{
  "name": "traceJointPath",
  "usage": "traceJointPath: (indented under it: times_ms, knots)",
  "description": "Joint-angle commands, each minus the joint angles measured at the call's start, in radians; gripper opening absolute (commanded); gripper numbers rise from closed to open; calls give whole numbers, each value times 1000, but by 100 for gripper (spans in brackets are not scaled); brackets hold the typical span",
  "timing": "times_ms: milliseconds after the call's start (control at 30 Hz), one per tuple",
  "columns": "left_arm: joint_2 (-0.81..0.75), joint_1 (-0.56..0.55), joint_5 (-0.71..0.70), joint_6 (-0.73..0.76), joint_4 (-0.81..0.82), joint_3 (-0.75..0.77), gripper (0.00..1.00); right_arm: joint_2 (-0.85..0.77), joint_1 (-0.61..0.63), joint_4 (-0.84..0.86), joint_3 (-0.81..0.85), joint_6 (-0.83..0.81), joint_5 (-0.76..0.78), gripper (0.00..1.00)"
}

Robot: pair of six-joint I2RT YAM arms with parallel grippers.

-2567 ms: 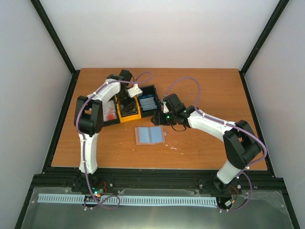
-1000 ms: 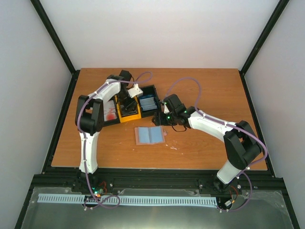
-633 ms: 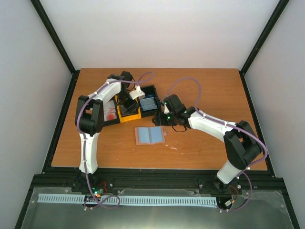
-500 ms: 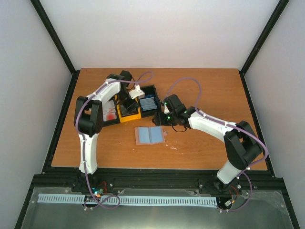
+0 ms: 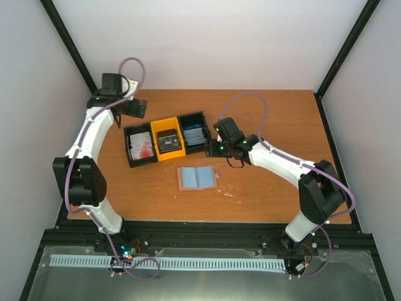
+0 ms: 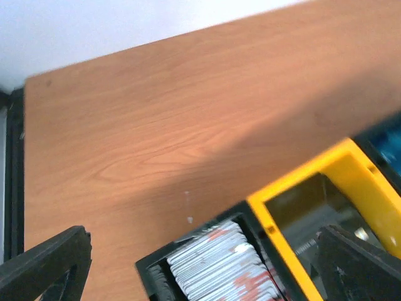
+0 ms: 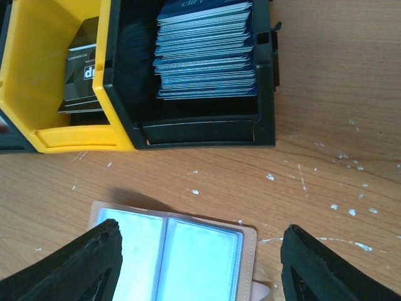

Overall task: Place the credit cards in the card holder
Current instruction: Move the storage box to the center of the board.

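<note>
Fingers (image 6: 44,269) of my left gripper (image 5: 133,108) stood wide and empty, arm stretched high beyond the left black bin. My right gripper (image 7: 200,229) was also spread wide and empty, arm bent low, over the card holder (image 5: 197,177) lying open just in front of the right black bin: flat, glossy clear pockets, tan edge. Credit cards (image 7: 207,50) sat stacked: dark ones in the yellow bin, blue to its right, red-blotched white to its left.

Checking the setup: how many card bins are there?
3, in a row: left black bin with white-and-red cards, middle yellow bin with dark cards, right black bin with blue cards.
</note>
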Motion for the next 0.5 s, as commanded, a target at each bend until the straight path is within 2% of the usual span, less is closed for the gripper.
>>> traceJointPath:
  times_ms: [0,133,233,333,400,467]
  knots:
    - [-26,142,25,-433,101,-83,98,-18,7,-1,11,-12,38,69]
    - [-89,173,47,-523,179,-263,91,-30,18,5,1,-7,40,69]
    - [-74,188,6,-566,183,-312,82,-50,22,16,-18,-3,44,69]
    - [-51,195,-34,-585,200,-335,79,-60,22,18,-26,2,47,69]
    - [-19,198,40,-566,218,-326,76,-61,23,21,-28,4,45,69]
    - [44,198,139,-553,204,-299,69,-59,23,20,-25,6,44,69]
